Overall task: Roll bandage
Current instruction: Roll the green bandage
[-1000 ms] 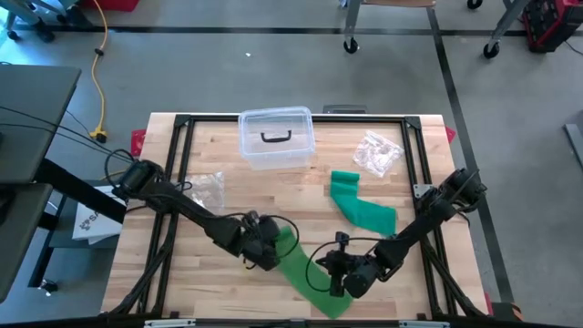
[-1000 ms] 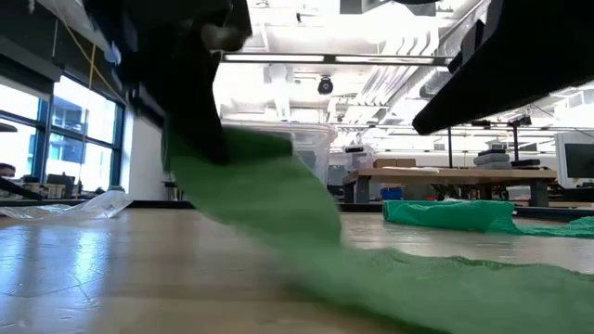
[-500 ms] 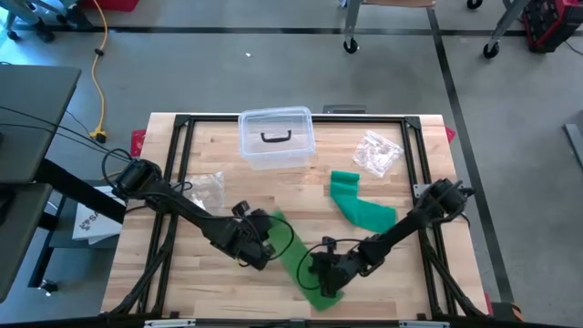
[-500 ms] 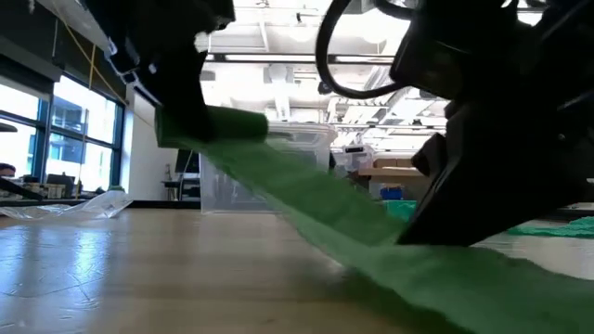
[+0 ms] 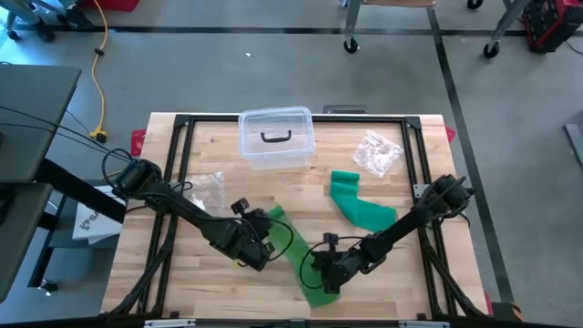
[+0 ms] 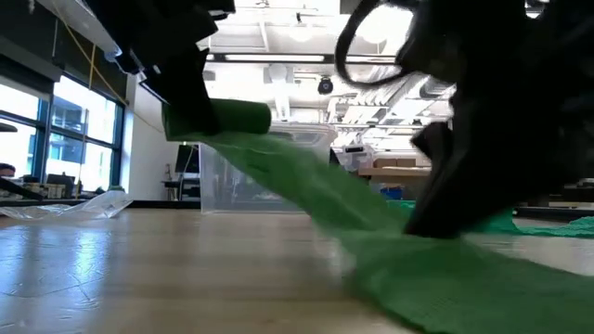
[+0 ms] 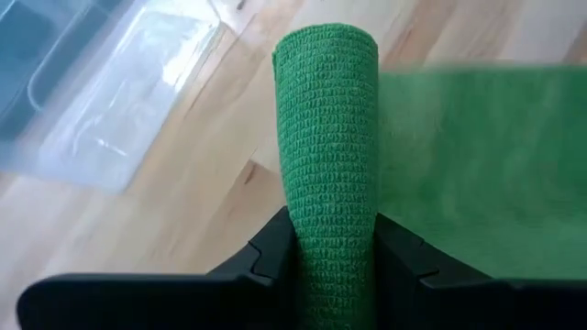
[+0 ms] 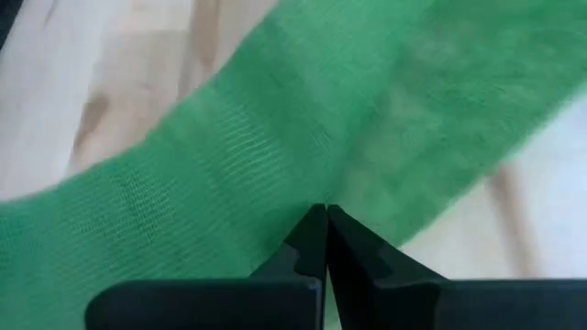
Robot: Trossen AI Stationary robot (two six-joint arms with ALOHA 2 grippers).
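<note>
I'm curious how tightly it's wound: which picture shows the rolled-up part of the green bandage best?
The left wrist view: the green roll fills the middle, clamped in the left gripper. The low view shows it side-on, lifted off the table. From above it is small. The right wrist view shows only loose strip.

light: bright overhead; low view: backlit, near objects perhaps motion-blurred

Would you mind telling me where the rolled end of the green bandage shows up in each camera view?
High view: rolled end left of centre, at the left gripper.
Low view: upper left, raised off the table.
Left wrist view: centre, clamped between the fingers.
Right wrist view: not visible, only flat strip.
Shared landmark: clear plastic box.
</note>
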